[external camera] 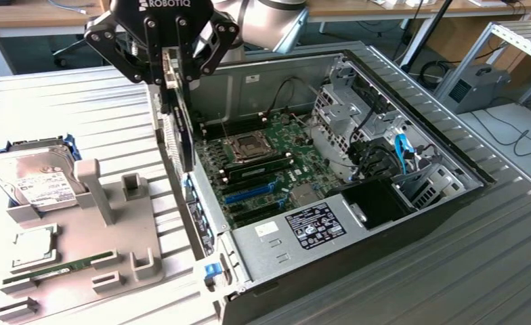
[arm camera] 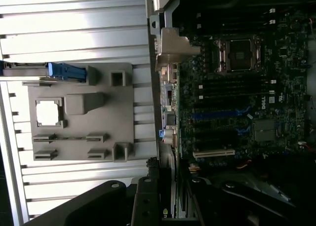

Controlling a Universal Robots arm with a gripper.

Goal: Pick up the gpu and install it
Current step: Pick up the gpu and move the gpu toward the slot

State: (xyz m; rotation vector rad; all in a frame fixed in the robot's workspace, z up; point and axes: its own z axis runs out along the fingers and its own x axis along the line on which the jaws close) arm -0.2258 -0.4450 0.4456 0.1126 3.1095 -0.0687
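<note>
While the arm points straight down over the open computer case (external camera: 428,223), its gripper (external camera: 173,76) pinches the gpu (external camera: 181,132) upright, jaws half-closed; ribbed metal table (external camera: 67,108), desks (external camera: 30,15) behind.

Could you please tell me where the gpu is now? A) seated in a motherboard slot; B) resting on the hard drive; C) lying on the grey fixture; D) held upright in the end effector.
D: the gpu hangs upright, clamped in the end effector, above the edge of the open case.
</note>
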